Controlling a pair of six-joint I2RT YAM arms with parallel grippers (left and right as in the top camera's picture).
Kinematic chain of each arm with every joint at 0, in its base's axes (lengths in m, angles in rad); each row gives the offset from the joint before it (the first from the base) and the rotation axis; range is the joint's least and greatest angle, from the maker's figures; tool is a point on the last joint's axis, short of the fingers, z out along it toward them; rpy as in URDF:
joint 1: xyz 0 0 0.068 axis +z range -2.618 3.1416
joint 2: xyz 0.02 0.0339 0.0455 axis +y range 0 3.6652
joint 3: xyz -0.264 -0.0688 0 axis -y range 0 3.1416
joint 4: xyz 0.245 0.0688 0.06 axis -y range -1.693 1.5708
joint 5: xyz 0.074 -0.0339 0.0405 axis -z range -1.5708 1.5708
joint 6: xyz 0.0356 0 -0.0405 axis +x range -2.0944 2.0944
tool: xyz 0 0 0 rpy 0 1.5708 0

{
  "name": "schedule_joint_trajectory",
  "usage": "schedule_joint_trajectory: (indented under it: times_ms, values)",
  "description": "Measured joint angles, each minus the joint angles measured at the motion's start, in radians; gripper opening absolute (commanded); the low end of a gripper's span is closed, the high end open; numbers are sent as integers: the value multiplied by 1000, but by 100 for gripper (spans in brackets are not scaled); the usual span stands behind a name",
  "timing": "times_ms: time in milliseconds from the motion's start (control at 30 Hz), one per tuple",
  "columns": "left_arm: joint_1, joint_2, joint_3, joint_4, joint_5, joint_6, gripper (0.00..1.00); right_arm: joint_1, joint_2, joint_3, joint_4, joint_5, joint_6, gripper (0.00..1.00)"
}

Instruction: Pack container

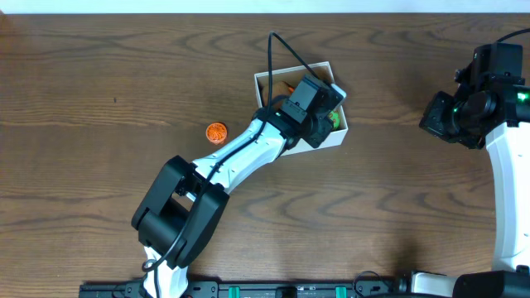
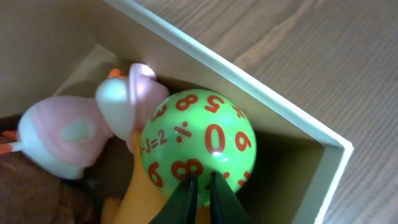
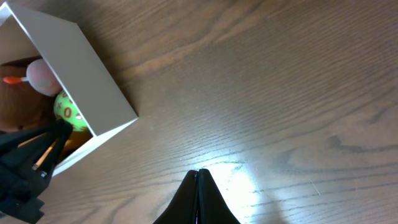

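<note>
The container (image 1: 331,139), a square white-walled box with a tan inside, sits on the brown wooden table (image 1: 99,83) a little right of the middle and turned at an angle to the table edges. The left arm reaches over it from the near side. The left gripper (image 2: 200,186) hangs inside the box with its two dark fingers drawn almost together, only a thin slit between them and nothing caught there. Their tips stand just over a green ball (image 2: 199,137) that lies in the corner of the box against the white wall. The ball carries red printing: a "0", a "5", an "8", a figure that reads as 6 or 9, a division sign, and the end of a sum, "3=2". No brand name can be read. Beside the ball lies a soft pink and white toy (image 2: 62,134), touching it, with something brown (image 2: 31,193) and something yellow-orange (image 2: 134,199) lower down, both too blurred to name. Outside the box, a small ridged orange disc (image 1: 216,132) lies on the table to its left, near the left arm. The right gripper (image 3: 198,177) is closed, fingers pressed together and empty, above bare wood well to the right of the box.
</note>
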Motion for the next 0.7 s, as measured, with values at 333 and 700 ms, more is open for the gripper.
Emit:
schedule_joint_trajectory:
  times_ms: [333,700]
  values:
    - [-13,-26,0,-28,-6,0,11,0,0,0,-1,0,0,1]
    - [-21,-227,-16,-119,-71,7,44,0,0,0,5,0,0,2]
